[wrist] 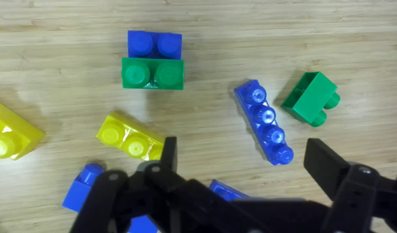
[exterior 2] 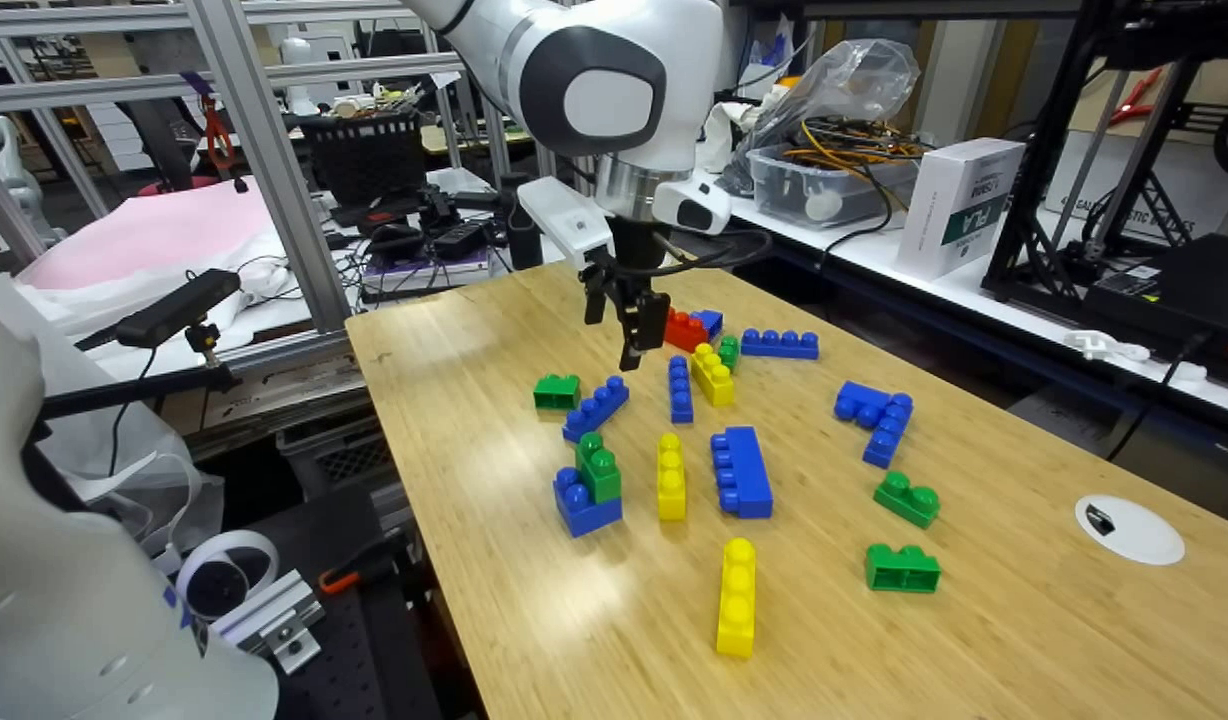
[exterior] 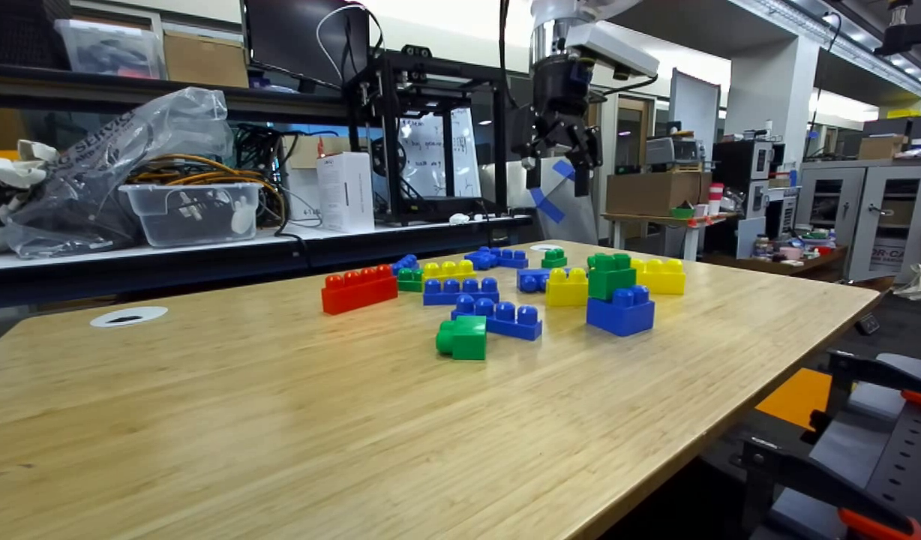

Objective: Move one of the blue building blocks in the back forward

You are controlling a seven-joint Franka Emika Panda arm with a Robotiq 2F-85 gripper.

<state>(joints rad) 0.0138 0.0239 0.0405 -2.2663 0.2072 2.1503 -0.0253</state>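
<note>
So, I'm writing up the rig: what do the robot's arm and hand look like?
The arm is smooth and white, with a dark grey patch ringing a white oval, then a silver collar. The hand is black and jointed, with two blocky fingers. A black cable curves below a white box mounted on the arm.

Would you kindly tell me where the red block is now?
In an exterior view, the red block is the leftmost block, just left of a green block.

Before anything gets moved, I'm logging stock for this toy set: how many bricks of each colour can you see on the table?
Blue bricks: 8
Green bricks: 5
Yellow bricks: 3
Red brick: 1
Total: 17
</note>
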